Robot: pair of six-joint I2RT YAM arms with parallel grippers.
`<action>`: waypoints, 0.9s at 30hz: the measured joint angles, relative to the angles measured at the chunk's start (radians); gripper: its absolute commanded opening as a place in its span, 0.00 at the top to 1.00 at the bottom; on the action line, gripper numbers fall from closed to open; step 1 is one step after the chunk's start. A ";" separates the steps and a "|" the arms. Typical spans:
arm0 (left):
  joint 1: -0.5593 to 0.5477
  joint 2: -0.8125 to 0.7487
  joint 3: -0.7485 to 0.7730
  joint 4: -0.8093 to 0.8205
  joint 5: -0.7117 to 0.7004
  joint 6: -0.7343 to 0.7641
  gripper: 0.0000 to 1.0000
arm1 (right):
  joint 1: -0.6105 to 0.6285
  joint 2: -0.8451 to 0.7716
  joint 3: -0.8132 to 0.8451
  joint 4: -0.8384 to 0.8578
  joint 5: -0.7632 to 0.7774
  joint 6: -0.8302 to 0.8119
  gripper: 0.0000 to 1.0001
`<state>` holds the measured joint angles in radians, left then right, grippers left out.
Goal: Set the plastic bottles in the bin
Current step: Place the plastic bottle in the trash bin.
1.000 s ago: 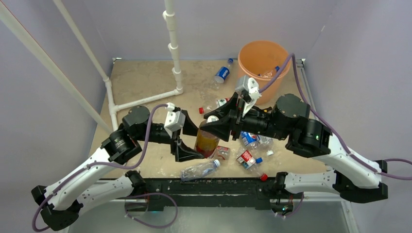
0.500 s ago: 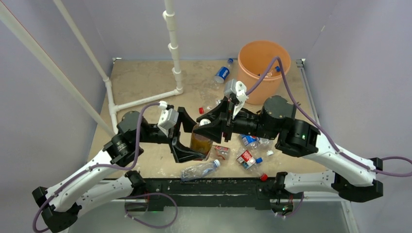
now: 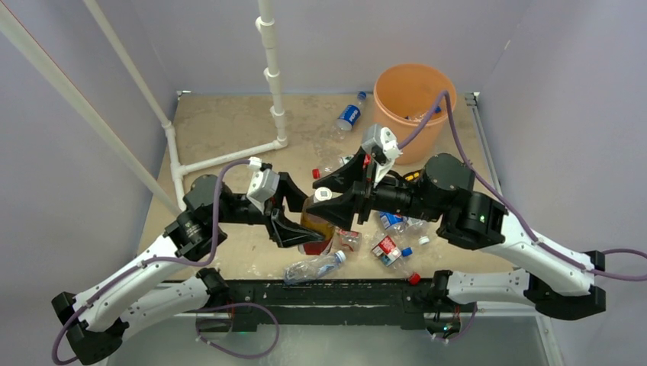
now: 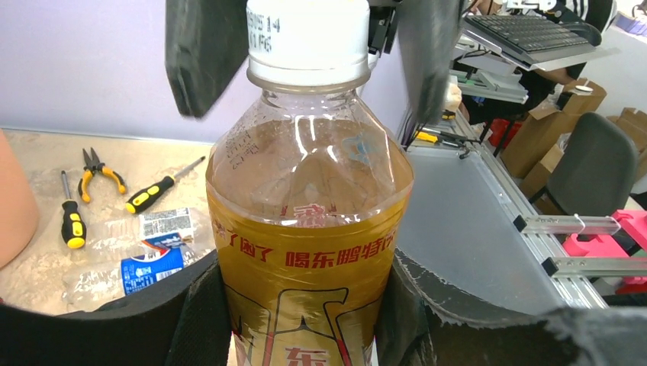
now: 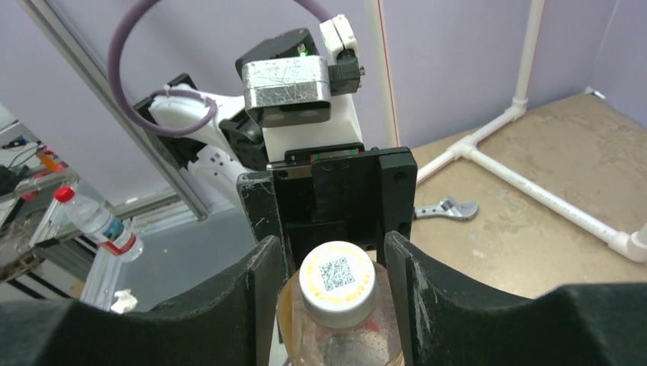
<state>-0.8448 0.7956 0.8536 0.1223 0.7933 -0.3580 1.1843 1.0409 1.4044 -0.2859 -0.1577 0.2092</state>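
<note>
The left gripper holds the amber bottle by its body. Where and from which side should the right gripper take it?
At the white cap and neck, probably, coming from the cap end along the bottle's axis. The left gripper grips the labelled body of the amber bottle, leaving only the top free. The right gripper is open, flanking the cap.

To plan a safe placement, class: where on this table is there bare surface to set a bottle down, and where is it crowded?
Bare: the tan tabletop at the far left, between the white plastic pipe frame and the back wall. Crowded: the near centre-right, where small clear plastic bottles lie clustered.
</note>
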 measured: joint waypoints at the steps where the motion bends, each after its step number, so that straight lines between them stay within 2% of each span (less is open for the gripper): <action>1: 0.000 -0.002 -0.001 0.000 -0.003 0.000 0.69 | 0.000 -0.007 -0.005 0.008 0.001 0.001 0.41; 11: 0.000 -0.037 -0.001 -0.002 -0.041 -0.002 0.73 | 0.000 -0.085 -0.055 0.080 0.008 0.034 0.41; 15: 0.000 -0.033 -0.001 0.003 -0.041 -0.009 0.74 | 0.000 -0.069 -0.071 0.100 0.008 0.046 0.45; 17: 0.000 -0.032 -0.001 0.005 -0.041 -0.011 0.75 | 0.000 -0.052 -0.074 0.101 0.008 0.052 0.54; 18: 0.000 -0.032 -0.001 0.005 -0.041 -0.016 0.75 | 0.000 -0.039 -0.074 0.102 0.008 0.057 0.63; 20: 0.000 -0.032 -0.002 0.003 -0.038 -0.018 0.74 | 0.000 -0.020 -0.074 0.109 0.007 0.059 0.90; 21: 0.000 -0.034 -0.002 -0.007 -0.041 -0.029 0.65 | -0.001 -0.016 -0.074 0.117 0.009 0.052 0.95; 22: 0.001 -0.034 -0.002 -0.011 -0.040 -0.041 0.47 | -0.002 -0.016 -0.075 0.119 0.010 0.044 1.00; 24: 0.000 -0.035 -0.002 -0.014 -0.041 -0.053 0.18 | -0.002 -0.023 -0.081 0.122 0.010 0.034 1.00; 25: 0.000 -0.036 -0.002 -0.017 -0.048 -0.045 0.08 | -0.002 -0.028 -0.084 0.121 0.024 0.036 1.00; 27: -0.002 -0.044 -0.002 -0.039 -0.093 -0.031 0.03 | 0.001 -0.038 -0.087 0.120 0.076 0.041 1.00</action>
<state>-0.8467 0.7517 0.8520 0.0834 0.6998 -0.3893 1.1851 1.0031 1.3178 -0.1658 -0.0822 0.2504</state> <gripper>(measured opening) 0.872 0.332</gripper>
